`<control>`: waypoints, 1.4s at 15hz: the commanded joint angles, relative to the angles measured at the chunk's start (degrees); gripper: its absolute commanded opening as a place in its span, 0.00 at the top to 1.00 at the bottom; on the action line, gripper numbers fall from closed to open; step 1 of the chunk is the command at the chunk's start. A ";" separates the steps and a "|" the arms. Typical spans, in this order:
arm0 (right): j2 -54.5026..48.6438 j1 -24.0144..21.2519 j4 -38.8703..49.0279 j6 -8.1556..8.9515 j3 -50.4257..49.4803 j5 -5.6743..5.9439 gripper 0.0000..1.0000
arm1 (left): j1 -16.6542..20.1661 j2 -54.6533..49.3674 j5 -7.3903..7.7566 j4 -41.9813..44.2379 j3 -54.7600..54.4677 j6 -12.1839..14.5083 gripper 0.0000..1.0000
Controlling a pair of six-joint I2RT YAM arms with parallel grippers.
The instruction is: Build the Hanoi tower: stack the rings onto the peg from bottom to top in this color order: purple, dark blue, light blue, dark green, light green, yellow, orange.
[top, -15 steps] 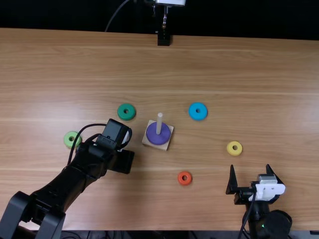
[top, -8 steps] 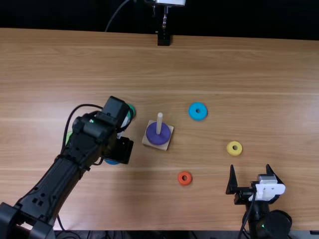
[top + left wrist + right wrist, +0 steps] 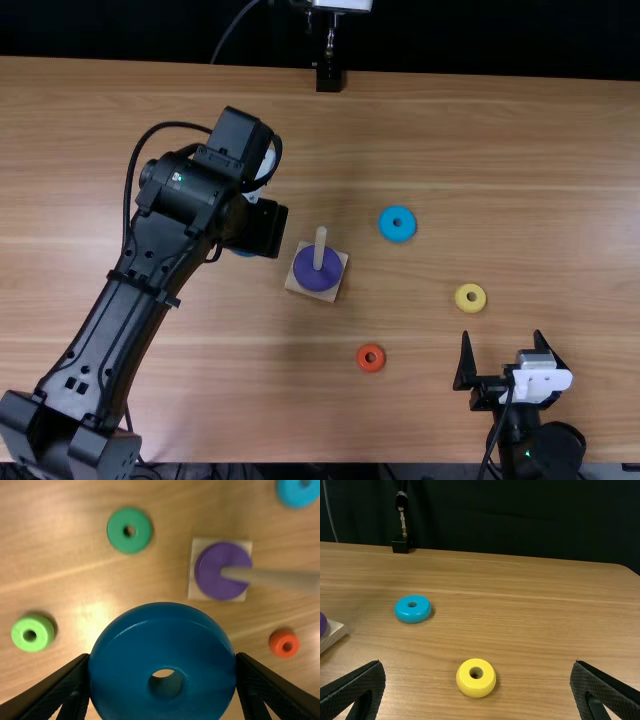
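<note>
My left tool [image 3: 262, 228] grips a chunky dark-blue ring [image 3: 120, 675], its wrist cam catches a light-green ring [image 3: 43, 630]; right tool [image 3: 501, 345] gapes wide.

No readable text, labels, brands, numbers or signs in any view.
</note>
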 commanded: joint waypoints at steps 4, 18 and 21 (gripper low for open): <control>-0.73 -0.53 -4.37 -0.11 -2.89 -0.28 0.00 | -3.23 6.73 0.02 -5.23 13.96 -0.65 1.00; -0.73 -0.53 -4.37 -0.11 -2.89 -0.28 0.00 | -9.83 14.37 0.23 -5.97 21.70 -0.97 1.00; -0.73 -0.53 -4.37 -0.01 -2.89 -0.39 0.00 | -9.91 15.87 0.23 -5.87 23.10 -0.97 1.00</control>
